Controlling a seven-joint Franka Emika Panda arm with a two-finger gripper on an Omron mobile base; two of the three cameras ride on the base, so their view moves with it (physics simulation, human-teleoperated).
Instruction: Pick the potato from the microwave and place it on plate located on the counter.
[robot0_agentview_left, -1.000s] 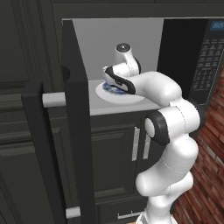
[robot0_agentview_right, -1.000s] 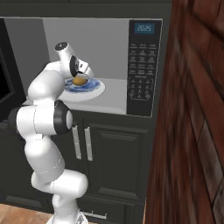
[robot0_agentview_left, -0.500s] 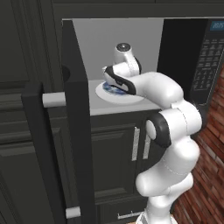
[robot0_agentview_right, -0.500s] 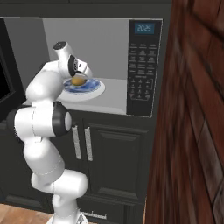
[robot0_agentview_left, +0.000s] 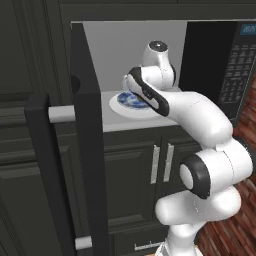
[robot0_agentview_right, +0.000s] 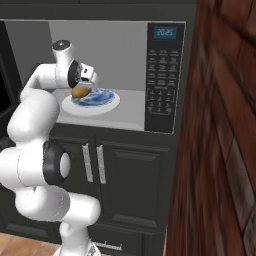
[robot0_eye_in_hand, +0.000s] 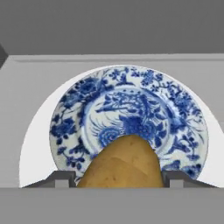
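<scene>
Between my gripper's fingers sits the golden-brown potato, and the gripper is shut on it. My arm reaches into the open black microwave, where the potato hangs just over the near left rim of a white plate with blue pattern on the pale grey floor. That patterned plate spreads behind the potato in the hand view. The plain white plate and the marble counter are out of view.
The microwave door stands swung open to the left with its grey bar handle sticking out. Dark cabinet doors sit below the microwave. A brick wall rises close on the right.
The potato has shifted a little toward the plate's near left rim with the hand; the arm has drawn back slightly. The plate stays put.
</scene>
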